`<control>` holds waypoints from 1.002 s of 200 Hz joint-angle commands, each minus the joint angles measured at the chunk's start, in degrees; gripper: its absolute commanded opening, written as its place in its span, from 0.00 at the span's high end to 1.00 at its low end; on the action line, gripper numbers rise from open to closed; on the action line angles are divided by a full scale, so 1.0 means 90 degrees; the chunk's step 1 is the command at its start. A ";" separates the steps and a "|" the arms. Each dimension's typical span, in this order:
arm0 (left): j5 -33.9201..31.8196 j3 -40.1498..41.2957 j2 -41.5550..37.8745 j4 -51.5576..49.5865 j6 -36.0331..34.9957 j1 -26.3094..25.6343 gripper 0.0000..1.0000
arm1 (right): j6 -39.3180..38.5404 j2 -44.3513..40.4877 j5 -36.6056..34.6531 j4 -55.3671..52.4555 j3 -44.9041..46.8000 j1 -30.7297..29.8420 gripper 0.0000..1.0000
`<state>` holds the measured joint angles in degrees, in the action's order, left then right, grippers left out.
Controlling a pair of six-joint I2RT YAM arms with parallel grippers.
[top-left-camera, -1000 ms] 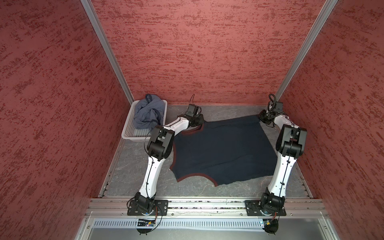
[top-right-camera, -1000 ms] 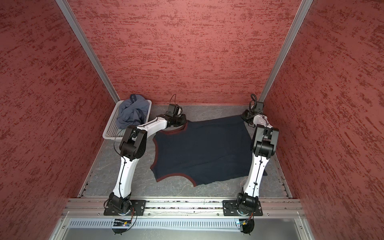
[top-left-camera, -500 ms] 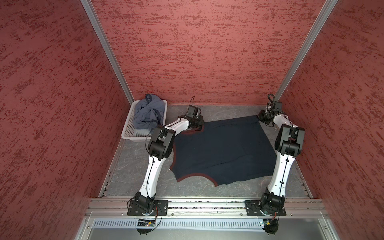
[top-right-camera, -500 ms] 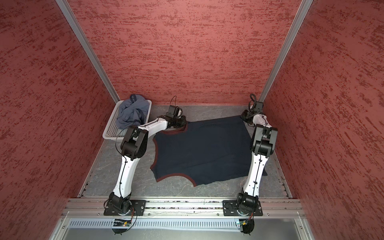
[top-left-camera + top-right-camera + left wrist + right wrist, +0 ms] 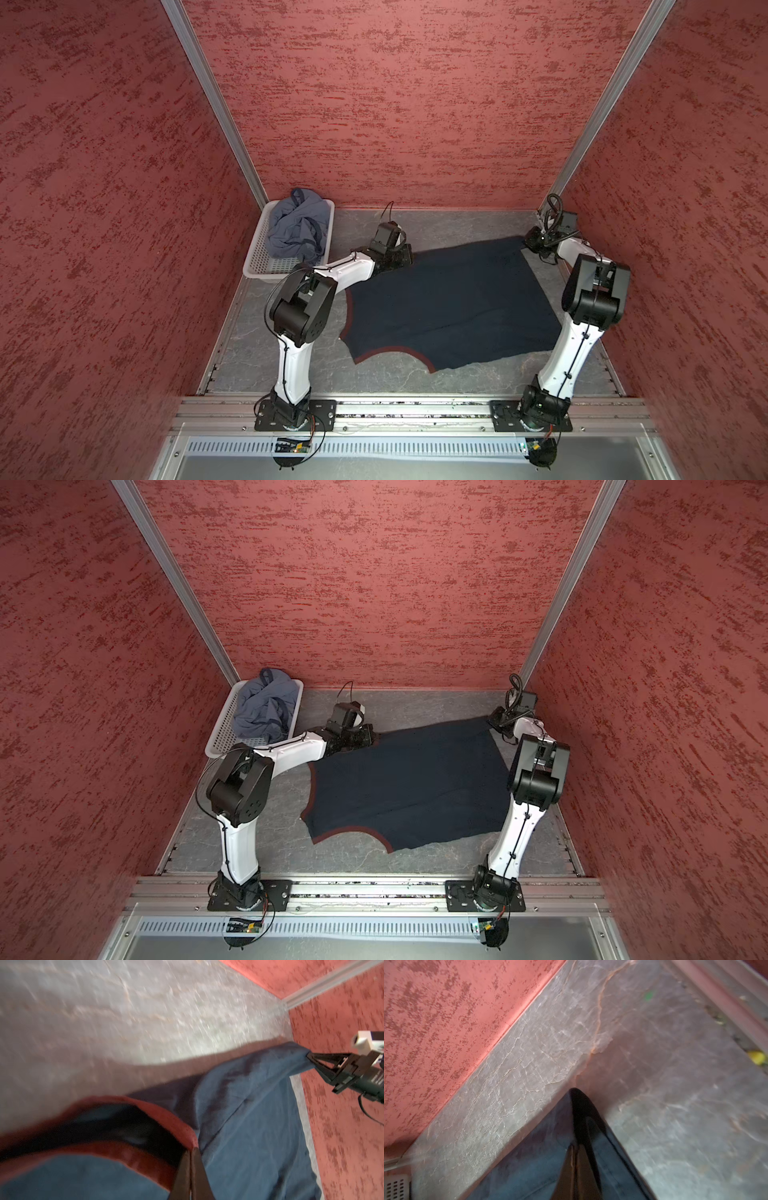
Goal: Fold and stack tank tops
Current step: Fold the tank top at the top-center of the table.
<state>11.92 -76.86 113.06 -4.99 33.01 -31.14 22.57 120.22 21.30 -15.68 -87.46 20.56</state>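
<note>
**Navy tank top** (image 5: 449, 307), maroon trim. Lay spread flat at the centre of the grey table (image 5: 291, 374) in both top views. Armholes pointed to frame left and the hem to frame right.

**Blue-grey tank top** (image 5: 297, 228). Sat bunched and unfolded in the white basket (image 5: 266, 272), at the table's upper-left corner.

**Left gripper** (image 5: 190, 1153). Jaws were together, pinching the maroon-edged underarm at the navy top's upper edge.

**Right gripper** (image 5: 309, 1057). Jaws were together on the hem corner at the garment's upper right. The cloth rose to a small peak there.

**Step, as judged.** A first fold of the navy top, carrying its upper edge down to the lower edge.

**Handling note.**
- The two arms should lift together and only slightly, keeping the held edge taut between them.
- They should travel at matching pace toward the frame bottom so the fold line runs straight.
- The edge should be laid on the lower edge before release.
- Uneven height or speed would likely skew the fold or drag the lower layer.

**Change from the earlier views.** Both grippers had lifted the upper edge and moved it slightly toward the frame bottom. Only the basket lay much as before.
</note>
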 commanded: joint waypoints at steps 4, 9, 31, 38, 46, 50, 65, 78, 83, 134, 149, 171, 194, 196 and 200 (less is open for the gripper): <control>-0.0216 0.0582 -0.0371 0.0268 0.0076 -0.0194 0.98 | 0.0195 -0.0640 -0.0262 0.0549 0.0556 0.0162 0.95; -0.0220 0.0686 -0.0406 0.0279 0.0090 -0.0225 0.99 | 0.0212 -0.0729 -0.0311 0.0551 0.0673 0.0180 0.95; -0.0212 0.1144 -0.0537 0.0431 0.0265 -0.0289 0.98 | 0.0329 -0.0994 -0.0442 0.0585 0.1125 0.0219 0.95; -0.0206 0.1304 -0.0564 0.0492 0.0322 -0.0291 0.98 | 0.0392 -0.1063 -0.0505 0.0636 0.1288 0.0230 0.95; -0.0190 0.1440 -0.0583 0.0554 0.0373 -0.0291 0.98 | 0.0443 -0.1123 -0.0530 0.0708 0.1461 0.0235 0.95; -0.0174 0.1491 -0.0587 0.0591 0.0392 -0.0288 0.98 | 0.0472 -0.1140 -0.0548 0.0737 0.1535 0.0236 0.95; -0.0151 0.1642 -0.0615 0.0658 0.0433 -0.0326 0.98 | 0.0548 -0.1157 -0.0586 0.0830 0.1748 0.0251 0.95; -0.0150 0.1675 -0.0607 0.0626 0.0434 -0.0390 0.98 | 0.0608 -0.1119 -0.0620 0.0887 0.1866 0.0245 0.95; -0.0143 0.1691 -0.0600 0.0618 0.0433 -0.0419 0.98 | 0.0636 -0.1096 -0.0666 0.0870 0.1889 0.0249 0.95; -0.0153 0.1722 -0.0565 0.0525 0.0471 -0.0623 0.95 | 0.0788 -0.0933 -0.1291 0.0620 0.1882 0.0300 0.95; -0.0109 0.1757 -0.0624 0.0584 0.0491 -0.0632 0.95 | 0.0822 -0.0941 -0.1375 0.0566 0.1875 0.0310 0.95; -0.0137 0.1745 -0.0746 0.0545 0.0499 -0.0665 0.95 | 0.0841 -0.0946 -0.1323 0.0616 0.1918 0.0309 0.95; -0.0251 0.1758 -0.0840 0.0455 0.0463 -0.0730 0.95 | 0.0907 -0.0969 -0.1336 0.0589 0.1974 0.0312 0.94; -0.0265 0.1759 -0.0845 0.0449 0.0465 -0.0737 0.95 | 0.0915 -0.0971 -0.1340 0.0583 0.1974 0.0308 0.94; -0.0273 0.1772 -0.0835 0.0438 0.0470 -0.0746 0.95 | 0.0927 -0.0962 -0.1353 0.0557 0.1974 0.0312 0.93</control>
<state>11.22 -61.69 107.68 -0.34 37.30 -37.17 29.56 111.42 12.21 -10.76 -70.28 22.61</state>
